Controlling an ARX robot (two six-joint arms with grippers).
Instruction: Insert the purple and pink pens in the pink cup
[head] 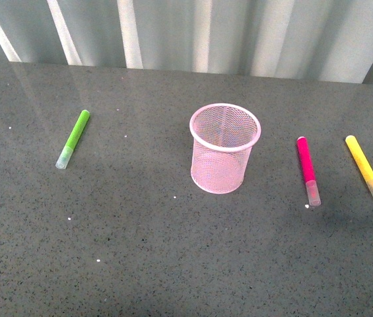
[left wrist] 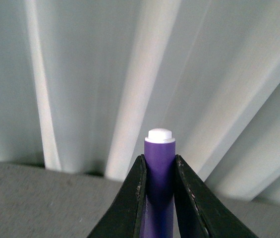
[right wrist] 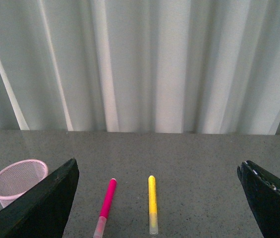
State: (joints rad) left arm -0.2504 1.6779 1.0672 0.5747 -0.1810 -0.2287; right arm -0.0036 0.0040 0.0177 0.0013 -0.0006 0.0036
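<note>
**Left gripper clamps purple pen; pink pen lies on table right of cup**

Pleated pale curtain (head: 239,33) runs along the back. Grey speckled table (head: 173,264) fills the front view.

Pink cup (head: 224,148) stands upright near the table's middle, mouth up.

Right gripper (right wrist: 158,166): jaws wide apart, holding nothing, above the table. Between them the right wrist view shows the pink pen and the yellow marker, with the cup off to one side.

Left gripper (left wrist: 159,159): jaws pressed onto the purple pen (left wrist: 159,168), white end plug sticking out past the fingertips toward the curtain. Its place relative to the cup cannot be told.

Pink pen (head: 307,168) lies flat right of the cup, apart from it, clear cap toward the camera. Yellow marker (head: 365,168) lies just right of it, roughly parallel. Green marker (head: 74,137) lies well left of the cup.
</note>
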